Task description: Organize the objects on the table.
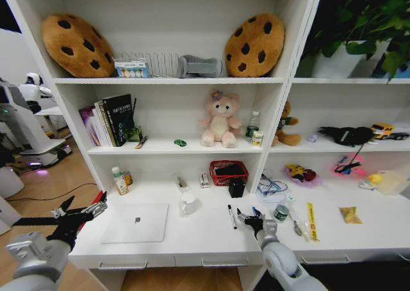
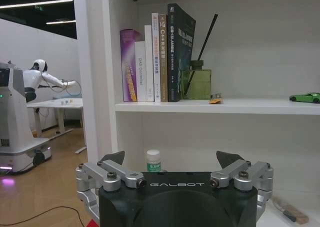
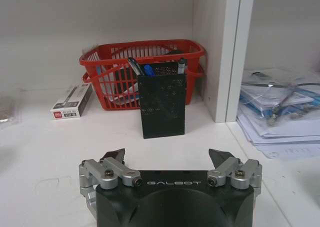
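Observation:
The silver laptop (image 1: 136,222) lies closed on the left of the white desk (image 1: 205,240). A black marker (image 1: 231,216) lies loose near the middle. A small green-lidded jar (image 1: 280,211) stands to its right. The tiny green toy (image 1: 180,142) (image 2: 305,97) sits on the shelf above. Black and blue markers (image 3: 145,68) stand in a black mesh pen holder (image 3: 162,105) (image 1: 236,187). My right gripper (image 1: 250,217) (image 3: 170,157) hovers open over the desk, facing that holder. My left gripper (image 1: 82,207) (image 2: 172,158) is open beyond the desk's left end, level with the laptop.
A red wire basket (image 1: 229,172) (image 3: 142,67) stands behind the pen holder, beside a shelf upright (image 3: 225,52). A small box (image 3: 71,102) and a white mug (image 1: 188,204) sit nearby. Papers and cables (image 3: 280,117) lie to the right. Books (image 2: 155,57) and a small bottle (image 2: 153,160) stand near the left arm.

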{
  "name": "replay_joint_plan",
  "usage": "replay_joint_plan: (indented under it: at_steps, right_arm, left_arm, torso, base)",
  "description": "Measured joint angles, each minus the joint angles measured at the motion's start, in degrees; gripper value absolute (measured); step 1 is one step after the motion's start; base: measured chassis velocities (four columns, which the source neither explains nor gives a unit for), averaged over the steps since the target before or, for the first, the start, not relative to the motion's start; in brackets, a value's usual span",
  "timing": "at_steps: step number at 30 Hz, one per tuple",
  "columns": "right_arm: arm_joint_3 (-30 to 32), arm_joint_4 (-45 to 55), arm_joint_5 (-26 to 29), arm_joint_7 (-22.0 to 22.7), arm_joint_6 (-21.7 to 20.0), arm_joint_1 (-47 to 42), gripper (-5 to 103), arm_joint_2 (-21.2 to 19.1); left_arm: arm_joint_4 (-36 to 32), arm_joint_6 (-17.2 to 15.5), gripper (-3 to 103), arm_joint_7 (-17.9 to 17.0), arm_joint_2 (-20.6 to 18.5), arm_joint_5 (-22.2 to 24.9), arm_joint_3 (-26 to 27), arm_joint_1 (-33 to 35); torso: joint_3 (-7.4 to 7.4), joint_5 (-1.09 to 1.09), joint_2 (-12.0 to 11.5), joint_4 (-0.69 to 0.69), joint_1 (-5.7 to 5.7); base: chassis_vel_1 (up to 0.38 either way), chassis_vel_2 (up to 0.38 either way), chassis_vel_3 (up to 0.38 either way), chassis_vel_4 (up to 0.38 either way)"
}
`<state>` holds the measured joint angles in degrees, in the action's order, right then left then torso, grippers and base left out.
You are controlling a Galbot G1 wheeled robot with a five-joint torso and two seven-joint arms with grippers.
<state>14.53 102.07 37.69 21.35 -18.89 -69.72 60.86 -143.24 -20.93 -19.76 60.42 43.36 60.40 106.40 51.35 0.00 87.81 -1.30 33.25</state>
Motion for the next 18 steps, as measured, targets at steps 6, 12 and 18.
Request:
replay_joint_plan:
  at_steps: [6,12,18]
  right_arm:
    - [-4.58,-3.02,2.09,0.86,-1.2,6.19,94,-0.06]
    - [-9.04,-4.94,1.97,2.8,-2.58,9.42,93,2.03]
    - [-11.73,-7.2,1.48,4.84,-3.48,11.0,94,3.59]
  left_arm:
    - [0.0,0.0,100,0.0,0.0,0.0,-0.01,0.0]
    - [0.0,0.0,100,0.0,0.0,0.0,0.0,0.0]
    - [0.0,0.0,100,0.0,0.0,0.0,0.0,0.0]
  torso:
    - [0.0,-0.01,0.0,0.0,0.0]
    - [-0.01,-0.01,0.0,0.01,0.0]
    - [-0.01,0.0,0.0,0.01,0.0]
  base:
    - [0.0,0.0,0.0,0.0]
    - [0.0,0.0,0.0,0.0]
    - [0.0,0.0,0.0,0.0]
